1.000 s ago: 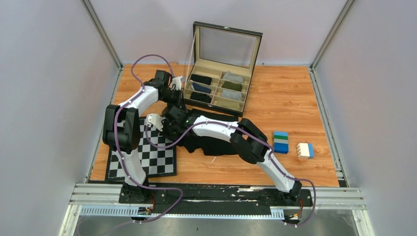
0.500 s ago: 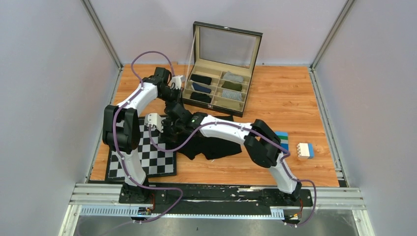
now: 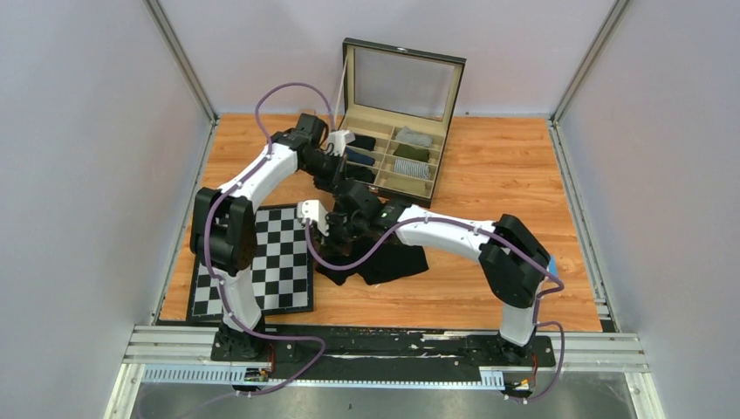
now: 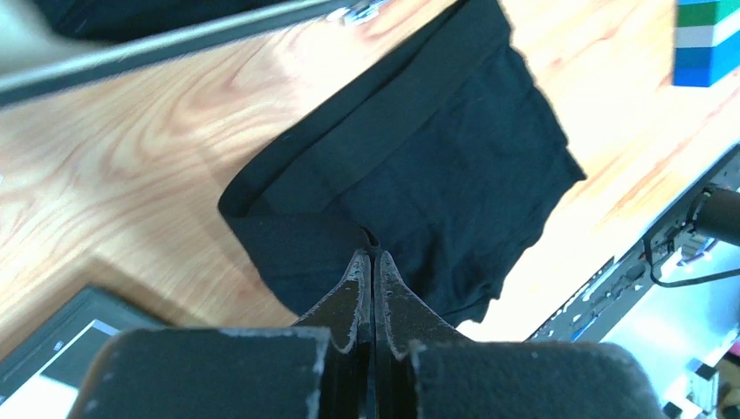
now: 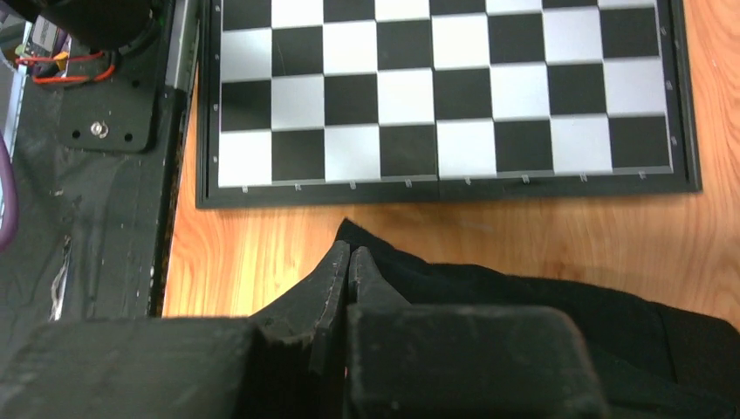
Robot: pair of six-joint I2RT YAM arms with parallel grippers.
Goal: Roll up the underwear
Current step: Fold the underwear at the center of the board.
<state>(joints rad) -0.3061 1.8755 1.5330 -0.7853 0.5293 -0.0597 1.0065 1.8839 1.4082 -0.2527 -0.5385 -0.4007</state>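
The black underwear (image 3: 388,260) is partly lifted off the wooden table just right of the chessboard. In the left wrist view it (image 4: 436,166) spreads out below the jaws, waistband to the upper left. My left gripper (image 3: 346,185) (image 4: 373,255) is shut on a fold of the fabric. My right gripper (image 3: 337,234) (image 5: 349,250) is shut on a corner of the underwear (image 5: 541,305) beside the chessboard edge. The two grippers are close together, the left one just behind the right.
An open compartment box (image 3: 393,161) with rolled garments stands behind the grippers. A chessboard (image 3: 270,266) (image 5: 436,96) lies at the left. A blue-green block (image 4: 707,44) sits at the right, mostly hidden by my right elbow in the top view.
Both grippers have moved up and to the right, pulling the underwear with them. The right elbow has swung right over the blocks. The cloth is lifted higher.
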